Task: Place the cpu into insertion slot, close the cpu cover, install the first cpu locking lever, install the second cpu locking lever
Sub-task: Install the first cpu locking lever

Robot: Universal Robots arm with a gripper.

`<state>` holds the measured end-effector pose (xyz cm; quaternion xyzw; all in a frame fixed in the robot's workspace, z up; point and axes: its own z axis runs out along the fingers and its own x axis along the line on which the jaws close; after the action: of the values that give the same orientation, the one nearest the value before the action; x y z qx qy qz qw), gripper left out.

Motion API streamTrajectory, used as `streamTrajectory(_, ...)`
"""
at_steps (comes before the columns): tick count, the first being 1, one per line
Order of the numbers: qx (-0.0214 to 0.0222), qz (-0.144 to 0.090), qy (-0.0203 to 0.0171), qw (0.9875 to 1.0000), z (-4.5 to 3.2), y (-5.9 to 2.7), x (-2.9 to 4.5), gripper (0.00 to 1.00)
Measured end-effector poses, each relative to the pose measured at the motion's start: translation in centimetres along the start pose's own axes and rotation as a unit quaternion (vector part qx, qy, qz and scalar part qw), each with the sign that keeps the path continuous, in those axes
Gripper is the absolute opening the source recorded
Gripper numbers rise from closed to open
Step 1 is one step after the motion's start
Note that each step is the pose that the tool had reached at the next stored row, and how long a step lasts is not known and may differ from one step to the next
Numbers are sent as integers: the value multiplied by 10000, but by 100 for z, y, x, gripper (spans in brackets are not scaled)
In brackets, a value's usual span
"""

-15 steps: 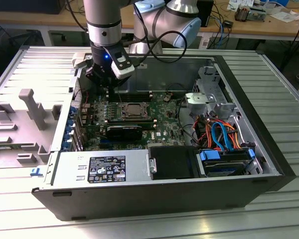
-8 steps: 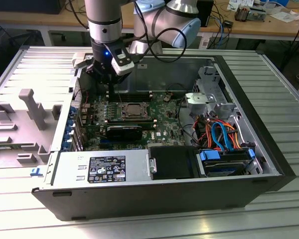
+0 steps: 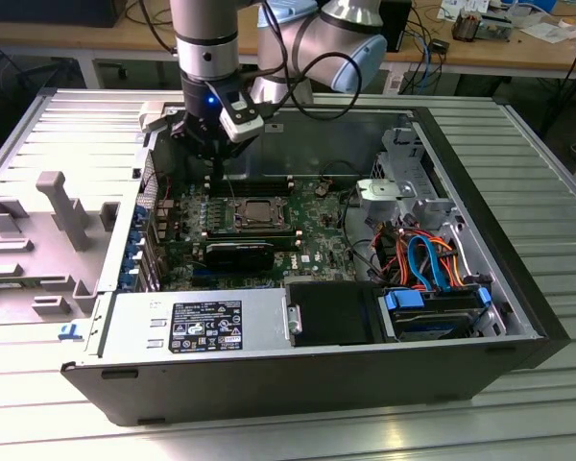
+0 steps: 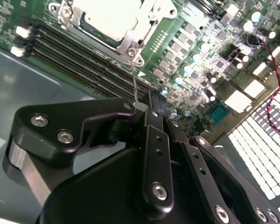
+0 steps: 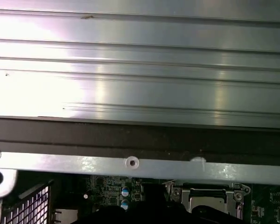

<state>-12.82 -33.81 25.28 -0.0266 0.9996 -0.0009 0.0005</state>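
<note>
The cpu (image 4: 107, 16) shows its bright silvery top inside the insertion slot (image 3: 259, 213) on the green board. The cpu cover (image 4: 132, 45) lies flat around it as a metal frame. A thin wire locking lever (image 4: 133, 77) rises from the socket's corner up to my fingertips. My gripper (image 4: 151, 105) hangs just above and beside that corner with its black fingers (image 4: 154, 140) drawn together, touching the lever's end but not gripping it. In the exterior view, the gripper (image 3: 216, 173) points down at the socket's back corner on the exterior view's left. The socket (image 5: 207, 198) also appears in the first wrist view.
Long black memory slots (image 4: 79, 56) run beside the socket. A red wire (image 4: 275, 93) loops near a fan grille. The open case holds a power supply (image 3: 197, 322) and a drive with blue and orange cables (image 3: 432, 279). A grey fixture (image 3: 62, 206) stands on the exterior view's left. The case wall (image 5: 130, 135) is close.
</note>
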Motion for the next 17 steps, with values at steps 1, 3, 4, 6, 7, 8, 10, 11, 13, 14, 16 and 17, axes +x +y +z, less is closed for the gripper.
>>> streamTrajectory(1, 0, -1, 3, 10000, 1, -1, -22, 11)
streamTrajectory(3, 0, -1, 6, 10000, 2, -3, -62, 11)
streamTrajectory(4, 0, -1, 7, 10000, 3, -5, -90, 11)
streamTrajectory(6, 0, -1, 8, 10000, 4, -6, -115, 11)
streamTrajectory(7, 0, -1, 9, 10000, 4, -7, -127, 11)
streamTrajectory(8, 0, -1, 9, 10000, 5, -7, -135, 11)
streamTrajectory(10, 0, -1, 10, 10000, 7, -9, -159, 11)
streamTrajectory(11, 0, 0, 10, 10000, 7, -9, -160, 11)
streamTrajectory(13, 0, -1, 10, 10000, 11, -9, -162, 11)
streamTrajectory(14, 0, -1, 10, 10000, 11, -9, -162, 11)
streamTrajectory(16, 0, -1, 10, 10000, 14, -9, -162, 11)
streamTrajectory(17, -1, -1, 10, 10000, 17, -8, -162, 11)
